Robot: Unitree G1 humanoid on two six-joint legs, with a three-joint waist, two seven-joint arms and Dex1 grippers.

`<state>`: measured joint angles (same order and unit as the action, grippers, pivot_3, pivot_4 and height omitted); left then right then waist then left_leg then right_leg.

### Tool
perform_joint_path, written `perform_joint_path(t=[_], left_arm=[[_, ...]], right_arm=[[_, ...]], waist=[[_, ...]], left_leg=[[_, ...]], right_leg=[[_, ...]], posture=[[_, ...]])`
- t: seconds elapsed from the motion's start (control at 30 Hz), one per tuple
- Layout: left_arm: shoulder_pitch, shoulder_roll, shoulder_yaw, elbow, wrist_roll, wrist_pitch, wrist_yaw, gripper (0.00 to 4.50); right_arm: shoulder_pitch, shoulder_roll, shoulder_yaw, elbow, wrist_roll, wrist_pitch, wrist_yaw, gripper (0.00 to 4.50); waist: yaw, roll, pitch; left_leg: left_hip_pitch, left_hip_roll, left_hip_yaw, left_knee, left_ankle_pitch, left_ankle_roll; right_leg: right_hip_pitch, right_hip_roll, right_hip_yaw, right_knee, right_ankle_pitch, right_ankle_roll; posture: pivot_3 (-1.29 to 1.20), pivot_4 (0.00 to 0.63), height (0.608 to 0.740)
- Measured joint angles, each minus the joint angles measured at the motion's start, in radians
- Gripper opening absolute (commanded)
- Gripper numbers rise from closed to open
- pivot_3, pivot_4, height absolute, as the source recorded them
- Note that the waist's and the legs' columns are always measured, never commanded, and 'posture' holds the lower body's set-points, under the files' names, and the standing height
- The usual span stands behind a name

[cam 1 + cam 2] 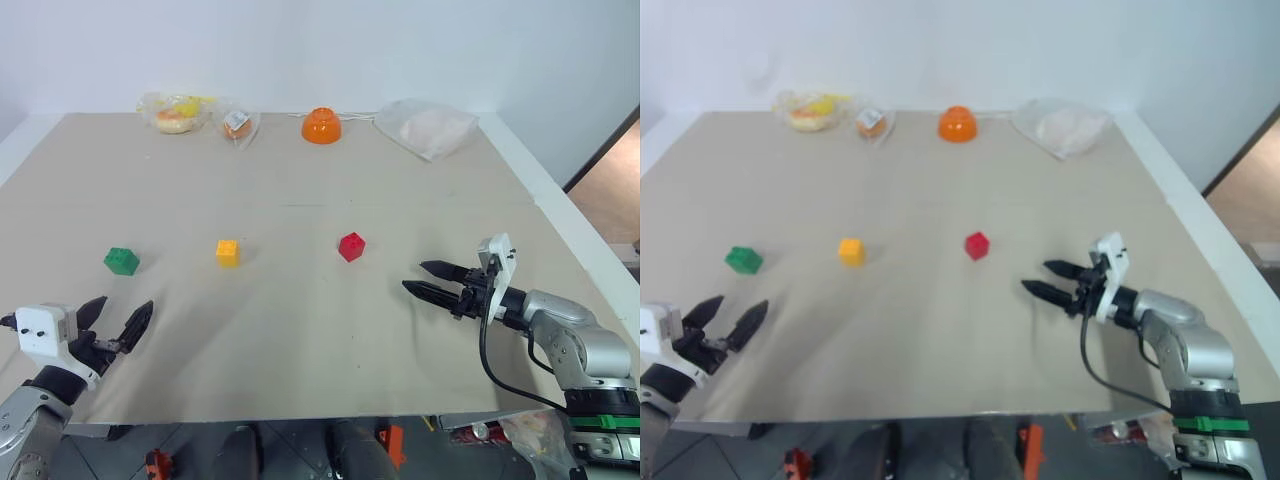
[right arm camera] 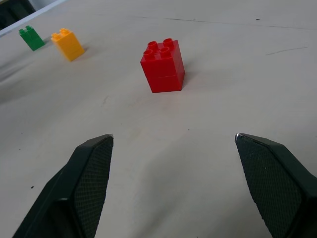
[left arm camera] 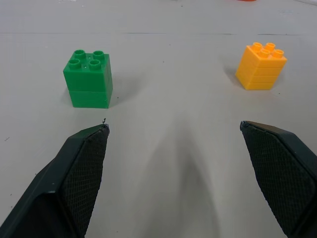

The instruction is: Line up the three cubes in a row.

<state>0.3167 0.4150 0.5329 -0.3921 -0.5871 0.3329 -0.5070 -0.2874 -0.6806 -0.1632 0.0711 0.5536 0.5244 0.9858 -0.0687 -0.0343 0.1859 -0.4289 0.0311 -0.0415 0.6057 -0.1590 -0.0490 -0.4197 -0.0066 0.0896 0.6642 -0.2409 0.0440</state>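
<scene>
The left claw [image 1: 117, 320] hovers with jaws apart and empty just short of the green cube [image 1: 121, 261]; the yellow cube [image 1: 228, 252] and red cube [image 1: 351, 246] sit well apart across the desk [image 1: 300, 340]. The right claw [image 1: 432, 280], also spread and empty, points toward the red cube. The cubes already lie roughly in a row, so any correction should probably be a centred, gentle nudge that avoids tipping them.

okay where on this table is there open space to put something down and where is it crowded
Free: the wide stretch between the cube row, green cube, yellow cube, red cube, and the back-edge items; also the front strip between the left gripper and right gripper. Crowded: the back edge, with two food bags, orange bowl and white bag.
</scene>
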Motion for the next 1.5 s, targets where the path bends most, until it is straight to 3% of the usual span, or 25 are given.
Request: perform_joint_path(t=[0.33,0.5,0.73,0.93,1.5], left_arm=[[0.0,0.008,-0.153,-0.029,0.06,-0.011,-0.065,4.39],[-0.001,0.082,-0.248,-0.087,0.085,-0.052,-0.168,4.39],[-0.168,0.144,-0.426,-0.107,0.122,-0.089,-0.292,4.39],[-0.369,0.112,-0.501,-0.05,0.085,-0.067,-0.327,4.39],[-0.464,0.032,-0.574,0.102,0.116,-0.092,-0.343,4.39]], right_arm=[[-0.036,0.053,0.009,0.0,-0.051,-0.019,-0.095,4.08],[-0.087,0.069,0.031,0.042,-0.125,-0.06,-0.153,4.08],[-0.157,0.138,0.107,0.106,-0.214,-0.11,-0.207,4.08],[-0.196,0.188,0.165,0.173,-0.275,-0.155,-0.225,4.08],[-0.311,0.333,0.216,0.251,-0.337,-0.217,-0.257,4.08]], waist=[[-0.003,0.0,0.0],[-0.004,0.0,0.0],[-0.004,0.0,0.0],[-0.006,0.0,0.0],[-0.007,0.0,0.0]], left_leg=[[0.001,0.0,0.002,0.0,0.0,0.0],[0.001,0.0,0.002,0.0,0.0,0.0],[0.002,0.0,0.006,0.0,0.0,0.001],[0.002,0.0,0.008,0.0,0.001,0.001],[0.003,0.001,0.008,0.001,0.001,0.001]], right_leg=[[0.0,0.0,0.002,0.0,0.001,0.001],[0.0,0.001,0.003,0.0,0.001,0.001],[0.0,0.001,0.007,0.0,0.003,0.003],[0.001,0.001,0.009,0.0,0.006,0.009],[0.0,0.003,0.011,0.001,0.008,0.011]], posture=[[0.0,0.15,0.74],[0.0,0.15,0.74],[0.0,0.15,0.74],[0.0,0.15,0.74],[0.0,0.15,0.74]])
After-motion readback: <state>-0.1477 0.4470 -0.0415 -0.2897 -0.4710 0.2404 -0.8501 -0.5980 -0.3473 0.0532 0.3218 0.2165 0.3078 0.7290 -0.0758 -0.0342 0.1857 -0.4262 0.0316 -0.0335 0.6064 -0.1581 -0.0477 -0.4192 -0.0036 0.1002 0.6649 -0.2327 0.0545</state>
